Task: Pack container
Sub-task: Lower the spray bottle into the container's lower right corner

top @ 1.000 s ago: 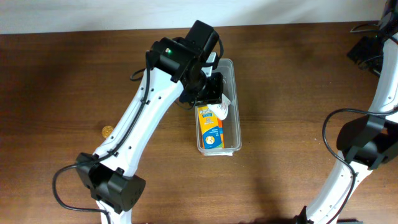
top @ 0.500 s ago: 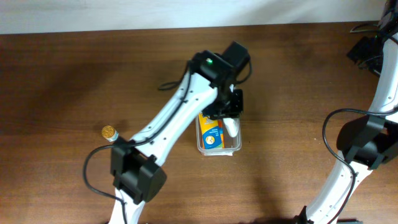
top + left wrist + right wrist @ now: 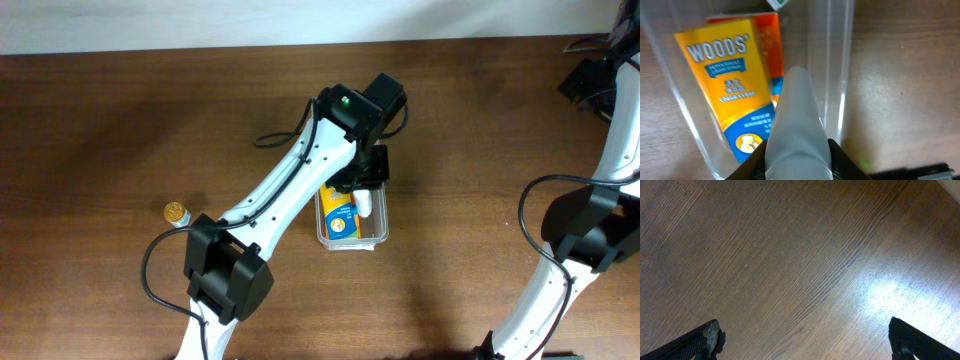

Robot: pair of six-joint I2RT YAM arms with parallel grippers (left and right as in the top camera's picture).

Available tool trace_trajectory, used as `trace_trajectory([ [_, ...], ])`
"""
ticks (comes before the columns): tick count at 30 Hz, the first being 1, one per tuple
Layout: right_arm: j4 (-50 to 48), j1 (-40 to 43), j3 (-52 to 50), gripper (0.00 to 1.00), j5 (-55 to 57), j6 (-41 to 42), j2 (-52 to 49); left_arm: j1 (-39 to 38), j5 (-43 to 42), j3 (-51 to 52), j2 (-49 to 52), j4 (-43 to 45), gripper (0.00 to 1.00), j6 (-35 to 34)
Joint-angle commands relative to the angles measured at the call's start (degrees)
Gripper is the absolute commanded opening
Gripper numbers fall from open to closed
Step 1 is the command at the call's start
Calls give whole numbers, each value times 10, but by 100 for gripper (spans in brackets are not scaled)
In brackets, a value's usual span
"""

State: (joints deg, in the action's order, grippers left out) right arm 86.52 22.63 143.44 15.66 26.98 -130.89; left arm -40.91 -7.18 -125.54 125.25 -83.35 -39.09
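Robot lab bench: brown wooden table [image 3: 90,140], white left arm [image 3: 290,195] and right arm [image 3: 612,165], loose cables [image 3: 522,210], plain wall [image 3: 150,20]

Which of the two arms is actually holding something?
The left arm: its jaws are shut on a white tube over the container. The right arm's jaws hang open above the table.

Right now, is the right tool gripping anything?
No: the right tool is open, with only the wooden table showing between its jaws.
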Motion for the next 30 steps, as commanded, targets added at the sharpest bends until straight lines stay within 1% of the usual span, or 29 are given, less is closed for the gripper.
trace_trajectory([
  [1, 0, -1, 0, 98, 11, 3, 2, 2, 34, -13, 3, 2, 21, -7],
  [6, 0, -1, 0, 98, 11, 3, 2, 0, 36, -13, 14, 7, 21, -5],
  [12, 0, -1, 0, 98, 11, 3, 2, -8, 36, -13, 16, 34, 21, -1],
  [30, 0, -1, 0, 98, 11, 3, 2, -30, 14, -13, 70, 34, 22, -1],
])
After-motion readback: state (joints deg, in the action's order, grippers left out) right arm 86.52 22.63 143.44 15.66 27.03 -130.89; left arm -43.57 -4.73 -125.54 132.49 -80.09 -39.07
